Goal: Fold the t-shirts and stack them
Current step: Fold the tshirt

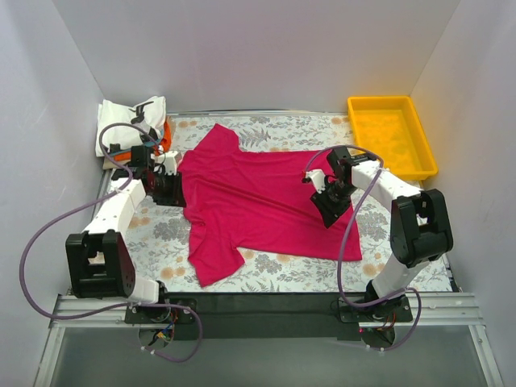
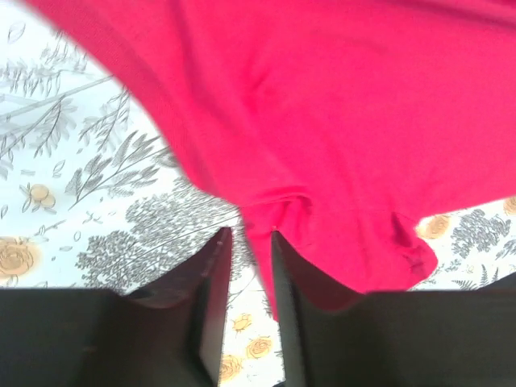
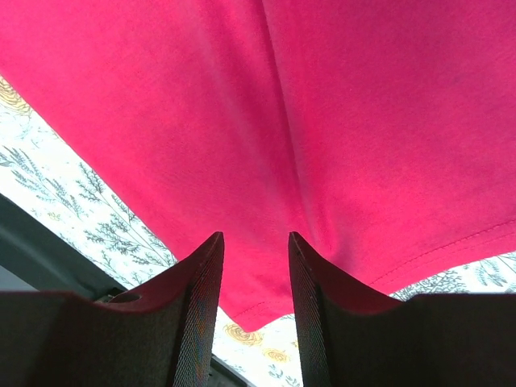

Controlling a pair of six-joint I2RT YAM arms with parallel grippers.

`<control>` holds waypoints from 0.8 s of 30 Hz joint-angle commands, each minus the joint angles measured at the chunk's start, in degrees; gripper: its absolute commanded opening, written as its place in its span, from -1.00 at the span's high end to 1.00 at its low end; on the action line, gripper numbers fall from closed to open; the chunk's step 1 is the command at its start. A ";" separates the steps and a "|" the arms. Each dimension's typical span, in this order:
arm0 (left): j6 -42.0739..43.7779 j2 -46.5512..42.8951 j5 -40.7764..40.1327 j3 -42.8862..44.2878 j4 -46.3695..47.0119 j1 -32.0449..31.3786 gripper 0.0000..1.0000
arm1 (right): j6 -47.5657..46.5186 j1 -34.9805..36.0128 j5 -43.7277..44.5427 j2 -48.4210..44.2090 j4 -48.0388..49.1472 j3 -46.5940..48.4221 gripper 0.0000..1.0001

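Magenta-red t-shirt (image 1: 258, 201) looks limp, light, drapey; I'd pinch hem corners. Left gripper (image 2: 246, 240) and right gripper (image 3: 256, 239): fingers apart, nothing clamped

Top view: bright, even, diffuse light from above. The white walls (image 1: 242, 48) wash out pale, shadows stay short and soft, and the tray (image 1: 379, 101) shows no glare. Straight lines bow slightly toward the frame edges. Left wrist view: the shirt (image 2: 339, 121) sits close to the lens and is soft at its margins, while the worktop (image 2: 97, 201) print is sharper. The left tool (image 2: 248, 242) and right tool (image 3: 255, 235) appear dark and underexposed.
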 commanded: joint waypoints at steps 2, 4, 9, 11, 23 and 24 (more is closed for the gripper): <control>1.41 5.46 3.74 -2.09 -0.91 4.13 0.54 | -0.19 0.09 0.17 0.43 0.57 -1.08 0.24; 0.02 7.13 5.68 -2.18 0.05 4.67 0.52 | -0.28 0.09 0.70 -0.01 0.57 -1.35 0.24; -2.45 9.77 7.71 -2.79 3.48 4.67 0.26 | -0.63 0.09 1.84 -0.36 0.48 -1.70 0.24; -2.72 10.56 6.83 -3.67 4.88 4.67 0.24 | -0.72 0.09 1.84 -0.27 0.48 -1.61 0.24; -3.16 16.02 4.11 -5.61 8.06 4.75 0.58 | -1.25 0.00 2.98 0.78 1.00 -2.57 0.24; -2.55 15.67 3.06 -5.43 7.71 4.76 0.66 | -1.51 -0.09 3.25 0.70 1.18 -2.84 0.24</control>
